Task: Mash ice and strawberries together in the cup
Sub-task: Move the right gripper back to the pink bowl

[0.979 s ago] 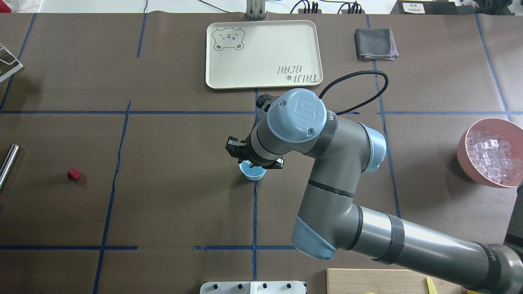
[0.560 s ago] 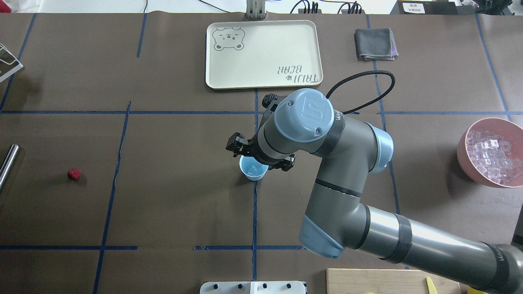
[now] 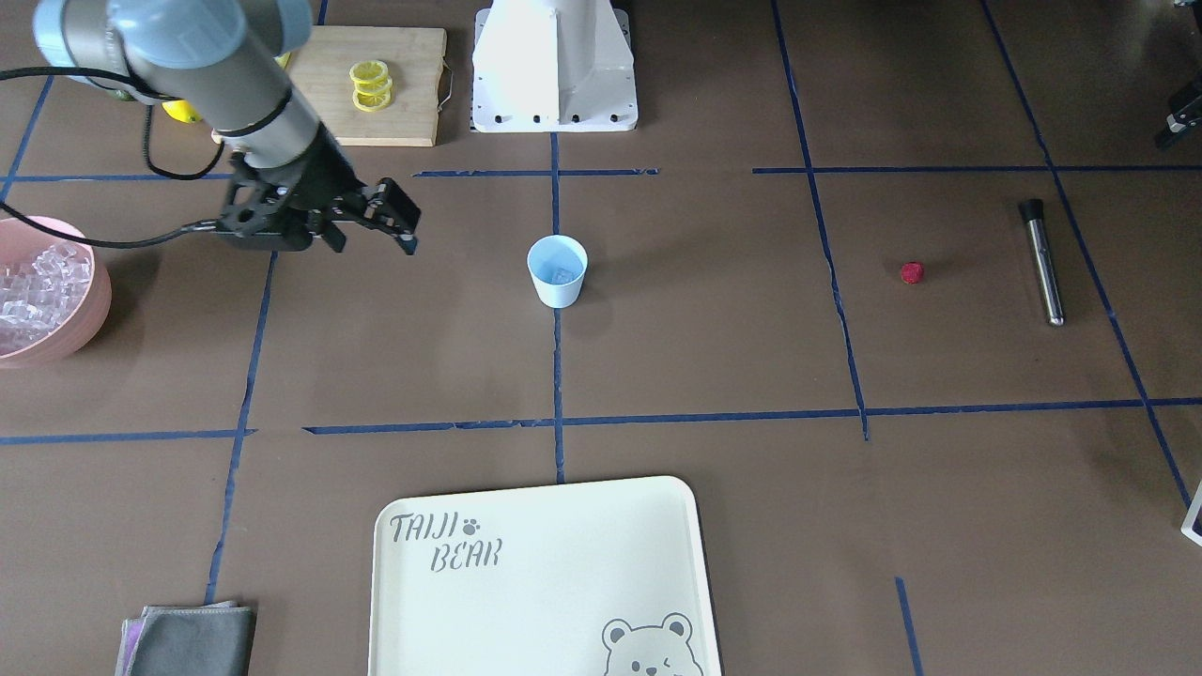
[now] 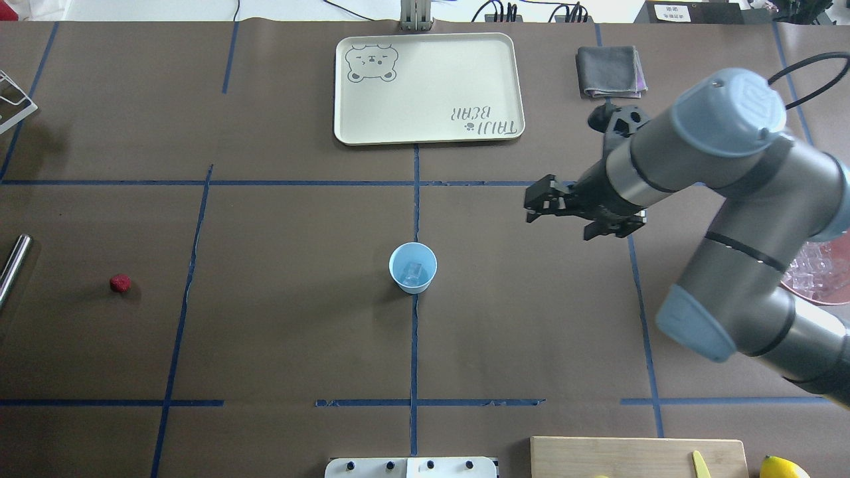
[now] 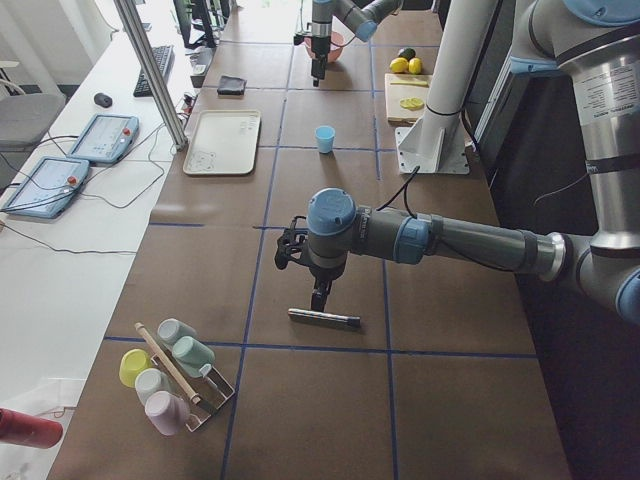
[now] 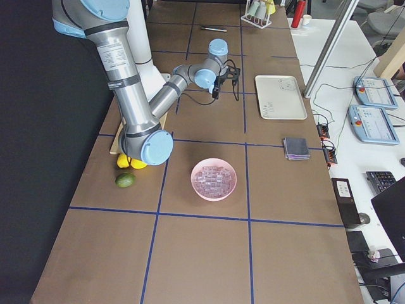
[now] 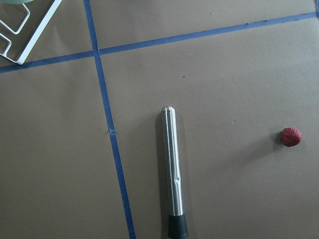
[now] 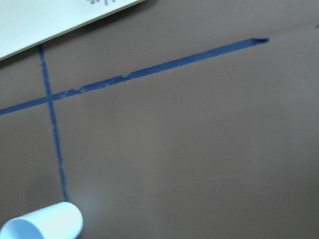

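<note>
Nearest the robot's base, behind the cup [image 4: 412, 267] and toward the robot's right, we see a wooden board [image 3: 418, 89] carrying a stack of lemon slices [image 3: 371, 84]. The cup itself stands upright on a blue tape line and holds a single ice cube [image 4: 414, 270] at its bottom. On the cup's right side the right gripper [image 4: 572, 214] hangs above the table, well apart from the cup, its fingers spread wide with nothing between them. Farther out on that same side sits the pink bowl [image 3: 94, 314], heaped with loose ice [image 3: 33, 282]. On the cup's left side, well apart from it, the strawberry [image 4: 120, 283] lies alone on the table, and farther still from the cup a steel muddler [image 7: 173, 169] lies flat. The left gripper [image 5: 320, 297] hovers over that muddler; we cannot tell whether its fingers are spread or closed. Beyond the cup, across from the robot, lies a cream tray [image 4: 431, 86] printed with a bear, and off to the cup's far right a folded grey cloth [image 4: 609, 71].
</note>
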`<state>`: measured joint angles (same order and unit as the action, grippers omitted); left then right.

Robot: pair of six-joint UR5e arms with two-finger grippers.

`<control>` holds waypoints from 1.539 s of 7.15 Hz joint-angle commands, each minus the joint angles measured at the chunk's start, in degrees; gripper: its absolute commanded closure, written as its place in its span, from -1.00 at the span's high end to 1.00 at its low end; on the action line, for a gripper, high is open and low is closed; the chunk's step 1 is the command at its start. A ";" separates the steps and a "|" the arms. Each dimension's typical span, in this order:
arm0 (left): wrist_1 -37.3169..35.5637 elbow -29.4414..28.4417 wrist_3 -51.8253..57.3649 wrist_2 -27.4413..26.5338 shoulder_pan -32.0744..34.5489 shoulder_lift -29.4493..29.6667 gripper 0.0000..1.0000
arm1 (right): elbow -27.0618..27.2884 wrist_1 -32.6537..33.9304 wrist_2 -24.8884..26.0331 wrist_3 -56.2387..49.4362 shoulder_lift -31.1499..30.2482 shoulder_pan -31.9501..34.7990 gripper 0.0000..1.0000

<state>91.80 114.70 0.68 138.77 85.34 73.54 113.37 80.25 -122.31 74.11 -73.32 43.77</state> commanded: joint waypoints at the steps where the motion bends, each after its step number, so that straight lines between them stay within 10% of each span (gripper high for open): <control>1: -0.39 -0.44 0.01 -0.78 0.01 -0.07 1.00 | 1.95 -0.36 -3.96 -17.07 -10.49 7.52 0.99; 7: -1.01 0.17 -0.51 -0.26 0.09 1.25 1.00 | -11.64 -0.36 -11.00 -51.28 -16.15 24.58 0.99; 11: -1.10 0.70 -0.60 -0.08 0.18 0.55 1.00 | -16.69 -0.45 -10.84 -55.39 -17.46 26.02 0.99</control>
<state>90.73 115.33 0.16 138.60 85.48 74.32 97.05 79.82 -133.10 19.00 -89.91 69.64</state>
